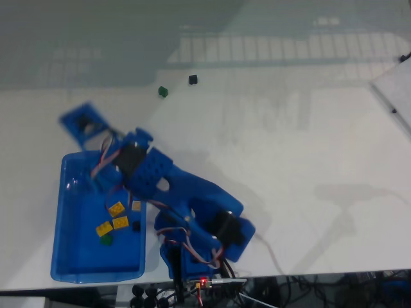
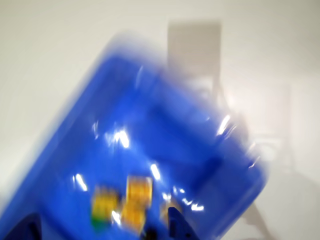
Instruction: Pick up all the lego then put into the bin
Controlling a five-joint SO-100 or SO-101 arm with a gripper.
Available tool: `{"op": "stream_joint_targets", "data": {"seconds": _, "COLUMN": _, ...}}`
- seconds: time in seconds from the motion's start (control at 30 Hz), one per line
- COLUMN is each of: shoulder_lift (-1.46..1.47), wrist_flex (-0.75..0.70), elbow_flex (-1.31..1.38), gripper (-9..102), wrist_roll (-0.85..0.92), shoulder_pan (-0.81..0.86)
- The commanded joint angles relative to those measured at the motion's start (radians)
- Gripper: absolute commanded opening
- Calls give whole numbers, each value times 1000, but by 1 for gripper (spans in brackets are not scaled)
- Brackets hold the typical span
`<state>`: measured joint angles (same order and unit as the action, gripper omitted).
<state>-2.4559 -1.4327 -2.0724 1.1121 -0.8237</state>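
Bin (image 1: 70, 256): translucent blue tub with rounded corners, placed at the fixed view's lower left.
Lego in bin: 4 yellow-orange bricks (image 1: 116, 208), 1 dark green, 1 black.
Lego on table (image 1: 289, 160): 1 green brick (image 1: 163, 92), 1 black brick (image 1: 192, 79), well apart from the bin.
Gripper (image 1: 83, 125): blurred above the bin's far end; jaws open.

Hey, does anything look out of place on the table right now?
Yes. Two lego bricks, one green and one black, sit on the white table far from the bin, which holds the other bricks.

No text, label or number is readable on anything.
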Motion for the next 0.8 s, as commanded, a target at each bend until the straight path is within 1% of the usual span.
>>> {"op": "stream_joint_targets", "data": {"seconds": 0.0, "shoulder_lift": 72, "wrist_flex": 164, "elbow_flex": 104, "gripper": 37, "wrist_roll": -69, "shoulder_pan": 209}}
{"op": "stream_joint_targets", "data": {"seconds": 0.13, "shoulder_lift": 225, "wrist_flex": 351, "elbow_flex": 130, "gripper": 38, "wrist_roll": -221, "shoulder_pan": 396}}
{"op": "stream_joint_targets", "data": {"seconds": 0.2, "shoulder_lift": 304, "wrist_flex": 437, "elbow_flex": 133, "gripper": 38, "wrist_roll": -301, "shoulder_pan": 460}}
{"op": "stream_joint_targets", "data": {"seconds": 0.27, "shoulder_lift": 388, "wrist_flex": 494, "elbow_flex": 143, "gripper": 37, "wrist_roll": -368, "shoulder_pan": 509}}
{"op": "stream_joint_targets", "data": {"seconds": 0.37, "shoulder_lift": 505, "wrist_flex": 554, "elbow_flex": 166, "gripper": 37, "wrist_roll": -420, "shoulder_pan": 563}}
{"op": "stream_joint_targets", "data": {"seconds": 0.57, "shoulder_lift": 693, "wrist_flex": 680, "elbow_flex": 206, "gripper": 34, "wrist_roll": -462, "shoulder_pan": 635}}
{"op": "stream_joint_targets", "data": {"seconds": 0.77, "shoulder_lift": 825, "wrist_flex": 680, "elbow_flex": 308, "gripper": 32, "wrist_roll": -502, "shoulder_pan": 680}}
